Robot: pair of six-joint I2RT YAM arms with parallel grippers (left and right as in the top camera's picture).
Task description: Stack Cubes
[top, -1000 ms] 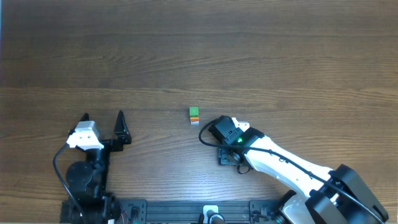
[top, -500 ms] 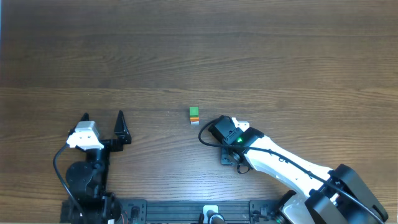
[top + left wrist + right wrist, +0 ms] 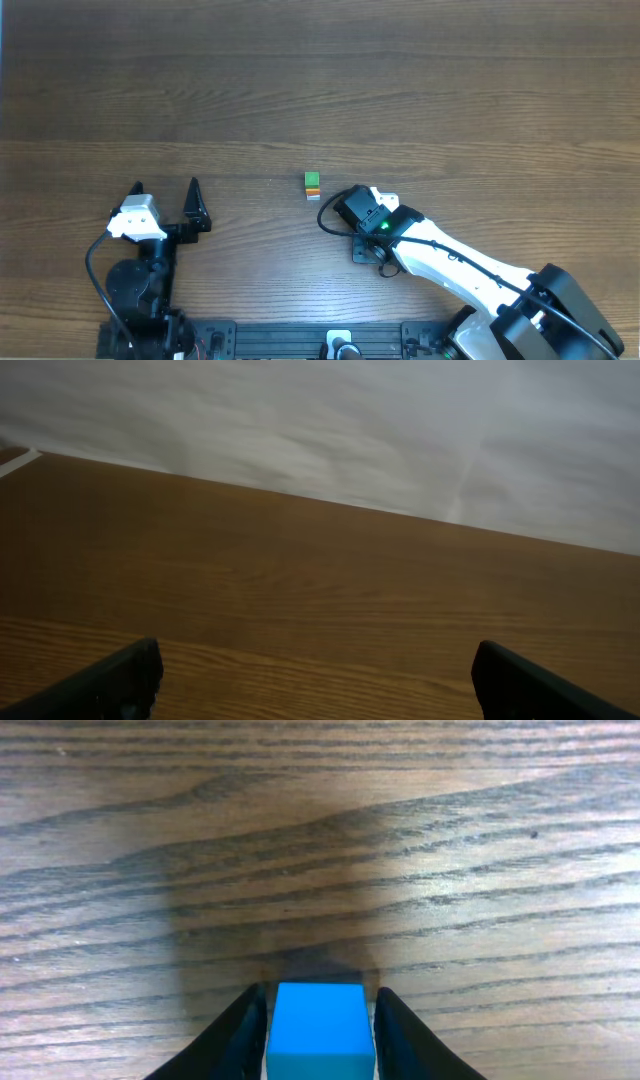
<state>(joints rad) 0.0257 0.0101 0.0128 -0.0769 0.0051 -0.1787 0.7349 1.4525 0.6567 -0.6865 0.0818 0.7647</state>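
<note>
Honestly, right gripper (image 3: 320,1010) clamps the cube (image 3: 319,1038); swinging low could topple the stack (image 3: 312,185) at 11 o'clock, while left gripper (image 3: 165,186) sits wide.

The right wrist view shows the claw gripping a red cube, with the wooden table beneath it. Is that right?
Not quite. The cube in the right gripper is blue, not red, as the right wrist view shows. The rest holds: it is gripped, with the wooden table beneath.
</note>
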